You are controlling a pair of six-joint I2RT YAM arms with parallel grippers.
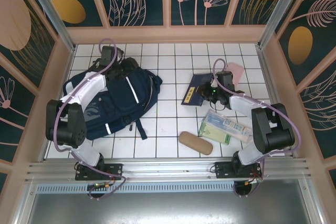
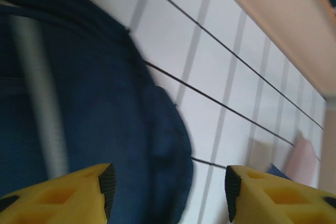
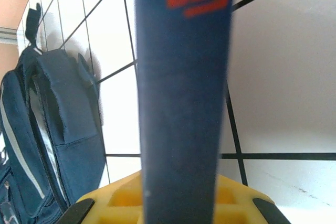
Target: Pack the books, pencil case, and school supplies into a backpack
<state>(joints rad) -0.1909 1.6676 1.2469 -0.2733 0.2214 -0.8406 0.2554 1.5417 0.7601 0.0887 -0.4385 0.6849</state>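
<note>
the backpack (image 1: 113,100) lies flat on the left half of the tiled tabletop (image 1: 173,124), one end pointing toward the far-left corner. the left gripper (image 2: 168,195) hovers over that far end with its yellow fingers (image 2: 89,198) apart and navy fabric and white tile below them. it looks posted there to catch the edge of the opening and hold it wide, though no fabric is pinched yet.

right of centre, toward the far edge, the right gripper (image 3: 173,205) is clamped on a dark blue book (image 3: 181,103). in the right wrist view the book runs edge-on straight out from between the jaws, with red print near its far end. a grip at the edge suits a thin flat thing that offers no other purchase.

the pink pouch (image 1: 234,71) sits just beyond the book near the far-right corner. the pale green-white packet (image 1: 226,128) and the tan case (image 1: 196,142) lie toward the near edge, all outside the backpack. by the look of it, the book's next trip is leftward to the bag's mouth.
</note>
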